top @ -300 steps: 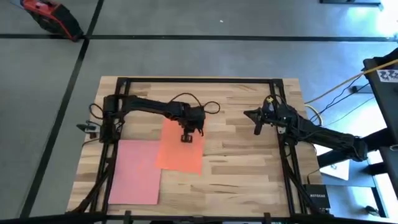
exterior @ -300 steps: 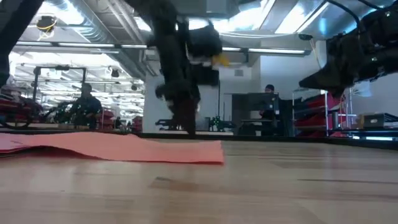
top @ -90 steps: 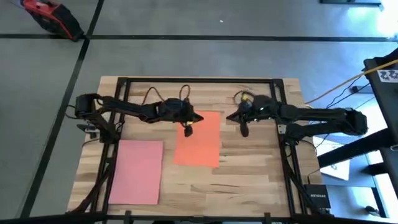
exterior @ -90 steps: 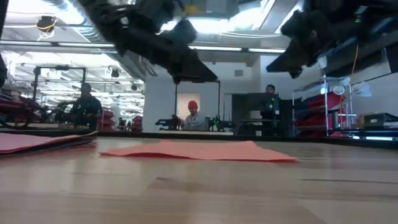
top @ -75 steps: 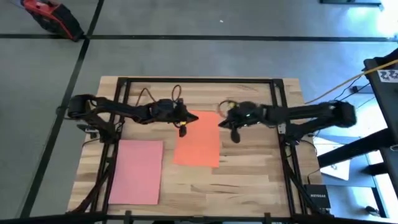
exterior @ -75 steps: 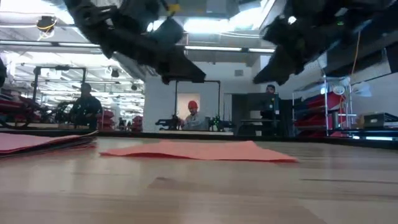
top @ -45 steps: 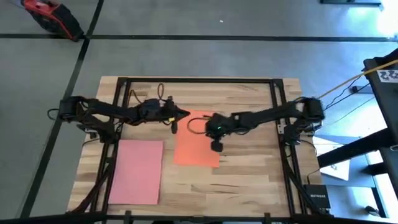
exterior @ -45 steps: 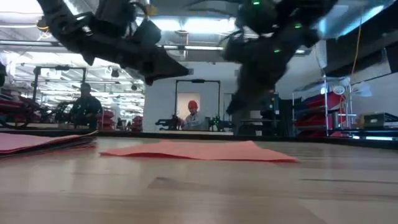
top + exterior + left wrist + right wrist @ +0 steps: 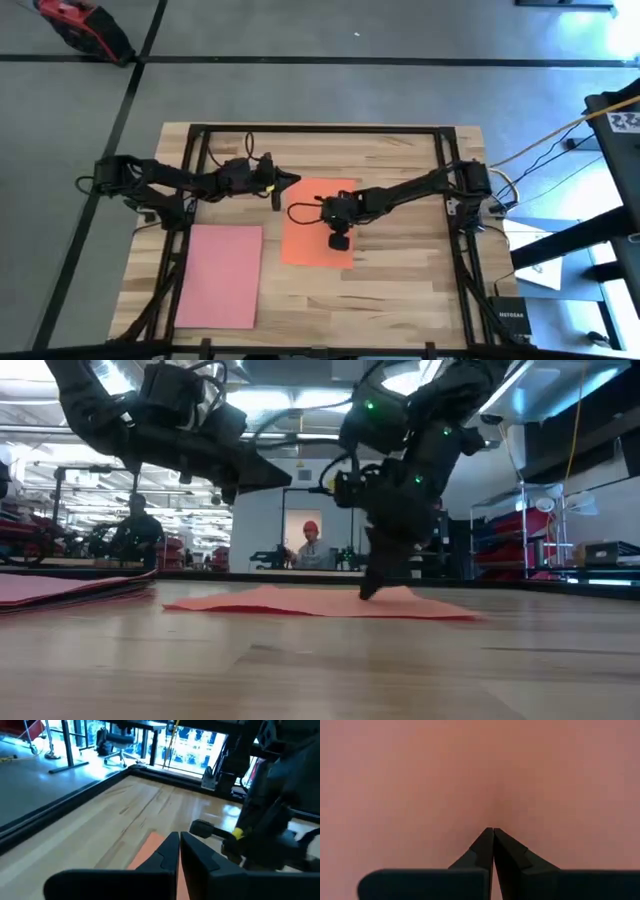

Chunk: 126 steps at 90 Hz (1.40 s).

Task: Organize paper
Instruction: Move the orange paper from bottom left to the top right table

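On orange paper [image 9: 318, 222]: right fingers [image 9: 493, 836] closed, tips touching sheet | left fingers [image 9: 176, 851] closed, raised, empty

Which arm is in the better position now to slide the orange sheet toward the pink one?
The right. The right gripper is shut, its tip down on the orange sheet. The left gripper, also shut, is raised near that sheet's far edge.

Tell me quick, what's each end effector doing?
Left end effector: shut, holding nothing.
Right end effector: shut, tips pressed on the orange paper.
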### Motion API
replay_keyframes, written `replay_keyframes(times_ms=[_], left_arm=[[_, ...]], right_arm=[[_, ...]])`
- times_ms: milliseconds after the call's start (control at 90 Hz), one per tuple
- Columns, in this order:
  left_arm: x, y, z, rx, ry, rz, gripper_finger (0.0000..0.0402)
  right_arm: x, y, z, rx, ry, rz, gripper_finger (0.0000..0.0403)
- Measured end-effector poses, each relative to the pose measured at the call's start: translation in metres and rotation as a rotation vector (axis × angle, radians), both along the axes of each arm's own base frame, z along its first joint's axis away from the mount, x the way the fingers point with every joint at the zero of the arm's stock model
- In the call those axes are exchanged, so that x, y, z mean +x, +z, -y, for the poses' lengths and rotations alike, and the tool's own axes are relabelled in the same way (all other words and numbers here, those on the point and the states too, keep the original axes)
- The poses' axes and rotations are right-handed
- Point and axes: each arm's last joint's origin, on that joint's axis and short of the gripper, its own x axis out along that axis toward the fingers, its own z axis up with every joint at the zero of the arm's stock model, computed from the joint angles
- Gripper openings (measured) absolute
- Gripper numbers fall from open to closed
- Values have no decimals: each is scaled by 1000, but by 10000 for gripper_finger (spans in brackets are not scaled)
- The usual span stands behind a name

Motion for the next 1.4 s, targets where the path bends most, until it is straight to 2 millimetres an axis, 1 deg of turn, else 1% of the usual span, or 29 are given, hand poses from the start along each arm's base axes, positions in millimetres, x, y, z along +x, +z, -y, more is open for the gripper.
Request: replay_keyframes(times_ms=[367, 611, 900, 1178, 1400], left_arm=[[0, 0, 0, 9, -1, -5, 0], [0, 0, 0, 6, -1, -3, 0], [-2, -2, 0, 2, -1, -6, 0], [-2, -3, 1, -1, -1, -11, 0], [-2, -3, 1, -1, -1, -12, 0]], right_arm=[[-16, -3, 4, -117, -34, -166, 0], [-31, -7, 10, -197, -30, -318, 0], [-58, -15, 27, -259, -83, -399, 0], [-81, -13, 50, -268, -128, -458, 0], [-101, -17, 68, -311, -168, -535, 0]])
